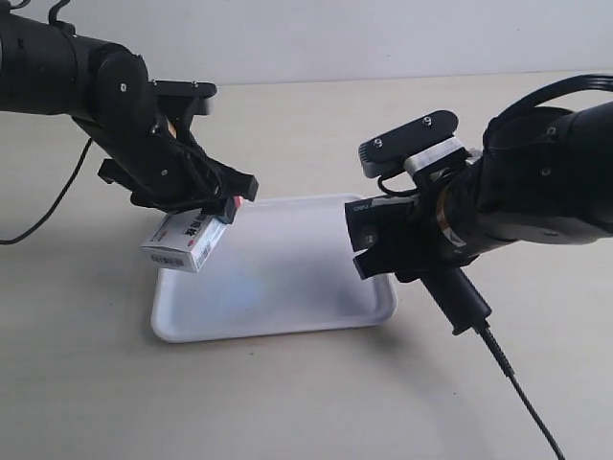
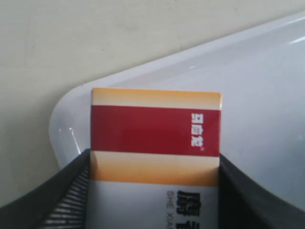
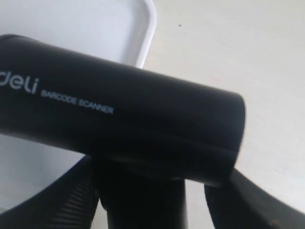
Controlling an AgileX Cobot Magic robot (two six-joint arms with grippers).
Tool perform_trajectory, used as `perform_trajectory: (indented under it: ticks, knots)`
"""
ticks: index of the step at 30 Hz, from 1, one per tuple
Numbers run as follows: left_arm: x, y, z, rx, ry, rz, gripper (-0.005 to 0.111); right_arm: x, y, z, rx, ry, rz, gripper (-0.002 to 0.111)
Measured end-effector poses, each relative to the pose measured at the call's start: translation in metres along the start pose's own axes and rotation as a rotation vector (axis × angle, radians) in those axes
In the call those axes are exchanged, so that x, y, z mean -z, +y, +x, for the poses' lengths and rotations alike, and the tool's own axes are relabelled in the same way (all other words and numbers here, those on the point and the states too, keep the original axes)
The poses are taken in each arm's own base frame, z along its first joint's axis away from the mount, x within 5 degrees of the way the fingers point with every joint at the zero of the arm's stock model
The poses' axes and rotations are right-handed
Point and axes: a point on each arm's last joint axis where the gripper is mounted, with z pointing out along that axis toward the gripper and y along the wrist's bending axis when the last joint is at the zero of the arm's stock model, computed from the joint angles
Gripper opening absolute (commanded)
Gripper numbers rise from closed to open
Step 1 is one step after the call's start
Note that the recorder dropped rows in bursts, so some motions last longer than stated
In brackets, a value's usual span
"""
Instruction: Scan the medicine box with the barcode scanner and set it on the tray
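The medicine box (image 1: 182, 241) hangs tilted in the air over the tray's (image 1: 287, 328) corner at the exterior view's left. My left gripper (image 1: 209, 215) is shut on it. In the left wrist view the medicine box (image 2: 156, 131) shows its red and orange-tan end between the dark fingers (image 2: 71, 193), with the tray (image 2: 267, 86) beneath. My right gripper (image 1: 421, 257) is shut on the barcode scanner (image 1: 381, 228) at the tray's other side, its head facing the box. The right wrist view shows the barcode scanner (image 3: 124, 119) head above the tray (image 3: 95, 28), its handle standing between the fingers (image 3: 71, 200).
The scanner's black cable (image 1: 522, 393) trails from the handle across the beige table (image 1: 306, 402) toward the near right. Another thin cable (image 1: 57, 196) hangs from the left arm at the far left.
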Motion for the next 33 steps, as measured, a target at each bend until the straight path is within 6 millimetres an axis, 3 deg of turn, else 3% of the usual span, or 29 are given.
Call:
perform_trajectory:
  ticks: [9,16,23,29,33]
  knots:
    - [0.000,0.002,-0.001,-0.010,-0.013,-0.022,0.002,0.001,-0.003,0.002,0.019,0.017,0.065,0.000]
    - [0.000,0.002,-0.004,-0.006,-0.040,-0.025,0.002,0.018,-0.008,-0.002,-0.019,-0.024,0.068,0.000]
    - [0.000,0.002,-0.008,-0.005,-0.068,-0.021,0.002,0.023,0.005,0.000,0.021,-0.027,0.050,0.000]
    - [-0.005,0.002,-0.007,-0.004,-0.063,-0.023,0.002,0.026,-0.003,0.000,0.013,-0.008,0.153,0.000]
    - [-0.005,0.002,-0.007,-0.004,-0.063,-0.023,0.002,0.025,0.001,-0.002,0.006,-0.032,0.116,0.000]
